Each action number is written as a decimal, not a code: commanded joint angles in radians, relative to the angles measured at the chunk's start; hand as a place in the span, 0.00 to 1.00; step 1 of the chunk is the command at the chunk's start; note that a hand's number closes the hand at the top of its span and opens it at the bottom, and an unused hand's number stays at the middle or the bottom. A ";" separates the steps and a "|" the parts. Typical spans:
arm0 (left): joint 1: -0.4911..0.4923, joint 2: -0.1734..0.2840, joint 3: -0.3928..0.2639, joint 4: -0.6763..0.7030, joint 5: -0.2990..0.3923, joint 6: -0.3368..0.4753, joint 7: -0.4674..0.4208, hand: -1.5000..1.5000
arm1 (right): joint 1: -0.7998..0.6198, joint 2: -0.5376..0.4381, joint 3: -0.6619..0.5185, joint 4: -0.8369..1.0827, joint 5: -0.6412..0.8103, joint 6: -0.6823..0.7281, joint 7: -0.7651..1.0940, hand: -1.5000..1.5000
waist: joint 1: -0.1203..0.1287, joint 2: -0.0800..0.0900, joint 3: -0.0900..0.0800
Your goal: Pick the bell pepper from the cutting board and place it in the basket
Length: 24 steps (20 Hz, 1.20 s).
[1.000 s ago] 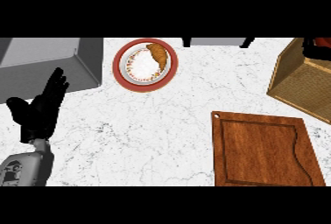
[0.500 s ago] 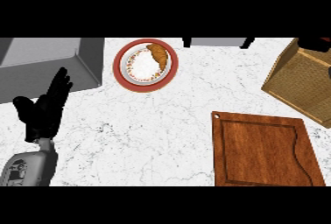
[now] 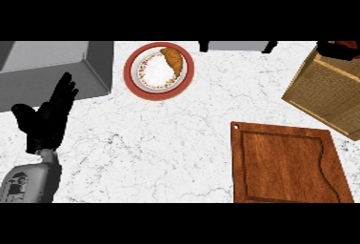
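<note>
The wooden cutting board [image 3: 288, 164] lies at the lower right with nothing on it. The woven basket [image 3: 327, 95] stands at the right edge, just beyond the board. Over the basket's far corner, at the top right edge, part of my right hand [image 3: 330, 47] shows as a black shape. A dark red patch, likely the bell pepper [image 3: 348, 45], sits against it, mostly cut off by the edge. My left hand [image 3: 45, 119] rests open at the left, fingers up, far from the board.
A red-rimmed plate [image 3: 134, 76] with a croissant [image 3: 174, 59] sits at the top centre. A grey sink basin [image 3: 49, 62] fills the top left. A dark object [image 3: 235, 46] stands at the back edge.
The basket has shifted slightly to the left and toward me. My left hand has drifted a little to the right. The board and plate are unmoved.
</note>
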 commanded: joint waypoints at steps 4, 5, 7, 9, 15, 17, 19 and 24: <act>-0.040 -0.016 -0.007 0.070 -0.024 0.024 -0.026 0.50 | 0.017 -0.049 -0.035 0.109 0.001 -0.042 -0.090 1.00 | 0.000 0.012 0.006; -0.050 0.009 0.011 0.046 0.019 -0.019 0.007 0.50 | -0.013 -0.011 -0.027 0.124 0.019 -0.078 -0.053 1.00 | 0.008 0.011 0.006; 0.000 0.003 0.000 0.002 0.006 -0.014 -0.003 0.50 | -0.019 -0.042 -0.035 0.109 0.012 -0.037 -0.069 1.00 | -0.001 0.005 0.005; 0.009 0.027 0.014 -0.047 0.010 -0.015 0.039 0.50 | 0.003 0.008 -0.007 0.116 0.043 -0.072 -0.024 1.00 | 0.002 0.004 0.005; -0.012 -0.032 -0.029 -0.037 -0.015 0.022 0.025 0.50 | -0.020 -0.045 -0.003 0.198 0.076 -0.094 -0.052 1.00 | 0.019 0.014 0.006; 0.000 -0.022 -0.027 -0.023 -0.019 0.012 -0.003 0.50 | -0.034 -0.033 -0.001 0.214 0.084 -0.097 -0.021 1.00 | 0.023 0.015 0.006; 0.003 -0.001 -0.013 -0.028 -0.012 0.001 0.021 0.50 | -0.033 -0.012 0.006 0.213 0.090 -0.091 -0.015 1.00 | 0.017 0.011 0.006; -0.050 0.017 0.023 0.042 0.014 -0.014 0.003 0.50 | 0.025 -0.028 -0.008 0.235 0.078 -0.114 -0.089 1.00 | 0.009 0.014 0.006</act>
